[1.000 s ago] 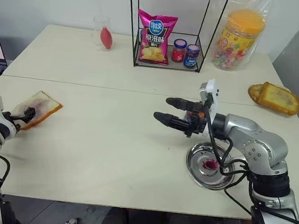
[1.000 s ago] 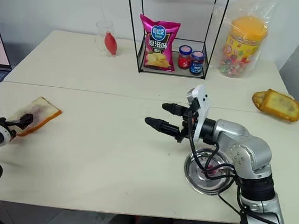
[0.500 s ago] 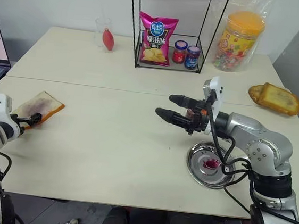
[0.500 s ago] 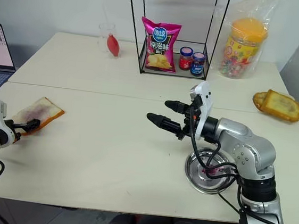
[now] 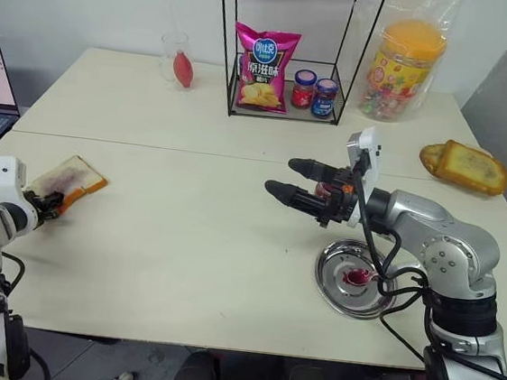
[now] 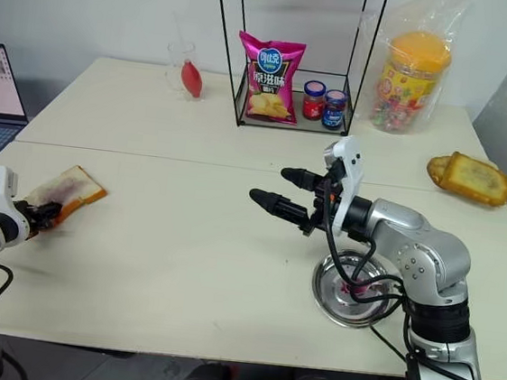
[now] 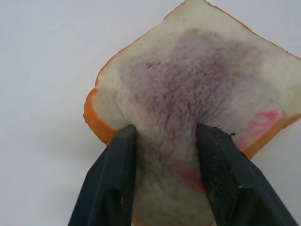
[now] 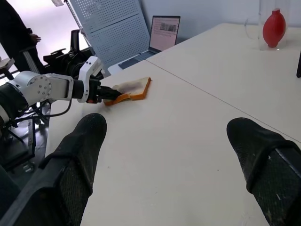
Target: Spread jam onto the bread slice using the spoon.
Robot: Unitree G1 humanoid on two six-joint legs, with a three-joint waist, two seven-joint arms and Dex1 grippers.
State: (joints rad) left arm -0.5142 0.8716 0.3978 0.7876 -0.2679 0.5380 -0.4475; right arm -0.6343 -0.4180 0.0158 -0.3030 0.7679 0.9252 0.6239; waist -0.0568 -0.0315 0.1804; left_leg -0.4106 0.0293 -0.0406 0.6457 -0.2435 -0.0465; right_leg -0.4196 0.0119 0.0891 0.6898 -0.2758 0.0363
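Bread slice: the bread slice [image 7: 197,80] lies near the left edge of the table [image 5: 185,237], well apart from the steel dish [image 5: 355,279] — a purple-red smear covers its middle.
Left gripper: the left gripper [image 7: 165,141] has its jaws pinching the slice's near edge, fingers [image 7: 117,165] pressed on the crumb.
Right gripper: the right gripper [image 5: 295,181] hovers just beyond the dish, jaws spread wide, nothing between them.
Handling: light, soft, easily torn — likely to fold or crush under a hard pinch.
Where to hold: by the crust edge, clear of the sticky smear.
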